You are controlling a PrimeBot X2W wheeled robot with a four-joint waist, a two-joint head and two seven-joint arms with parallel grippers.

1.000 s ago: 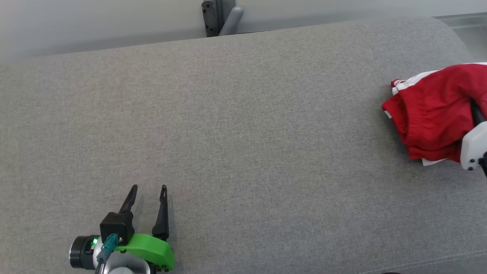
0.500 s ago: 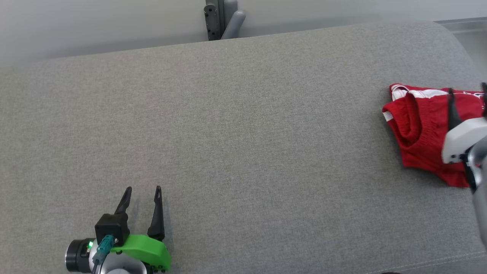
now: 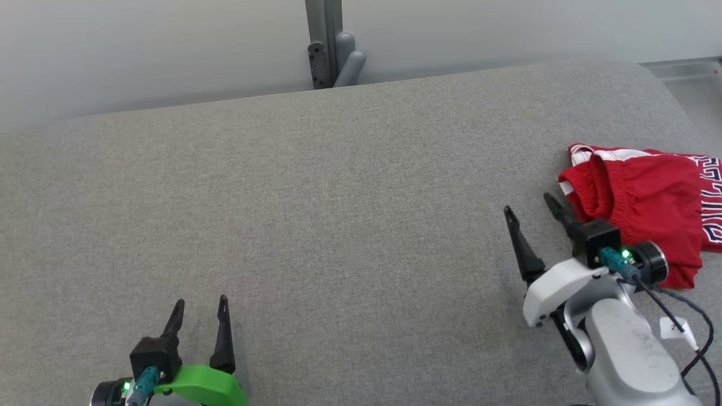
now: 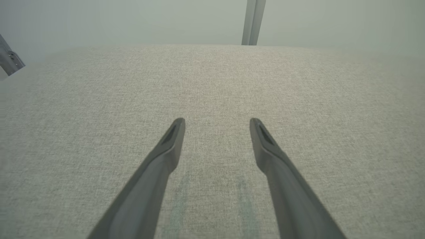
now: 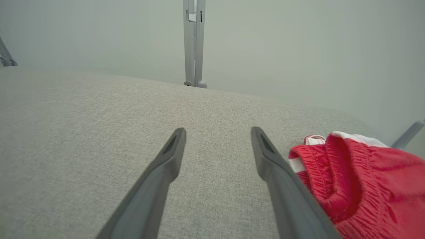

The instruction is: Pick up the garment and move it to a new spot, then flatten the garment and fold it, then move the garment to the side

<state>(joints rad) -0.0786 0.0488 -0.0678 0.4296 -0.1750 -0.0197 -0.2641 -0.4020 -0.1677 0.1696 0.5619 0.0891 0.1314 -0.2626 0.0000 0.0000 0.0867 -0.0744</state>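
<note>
We saw the crumpled red fabric garment with white trim and an elastic waistband (image 3: 637, 203) lying on the right part of the wide grey woven-fabric surface (image 3: 338, 197), close to that surface's rounded right end, with white-outlined dark lettering on the red fabric at its far right edge. The right gripper (image 3: 529, 203) stood just beside the garment's left edge, and its two long dark fingers were spread wide with nothing between them. In the right wrist view the gripper (image 5: 218, 129) showed bare grey cloth between its fingers, while the red garment (image 5: 365, 186) lay just outside the right-hand finger. We could not tell whether that finger touched the cloth. Behind those fingers we noted the white housing (image 3: 555, 287) and a thin black cable (image 3: 688, 349) trailing from the pale forearm. The left gripper (image 3: 201, 299) sat at the lower left on its green plastic housing (image 3: 203, 386), well apart from the garment, and its fingers too were spread and holding nothing. The left wrist view (image 4: 217, 120) showed them just above the bare grey surface. A grey metal post (image 3: 324, 45) rose behind the far edge of the surface.
</note>
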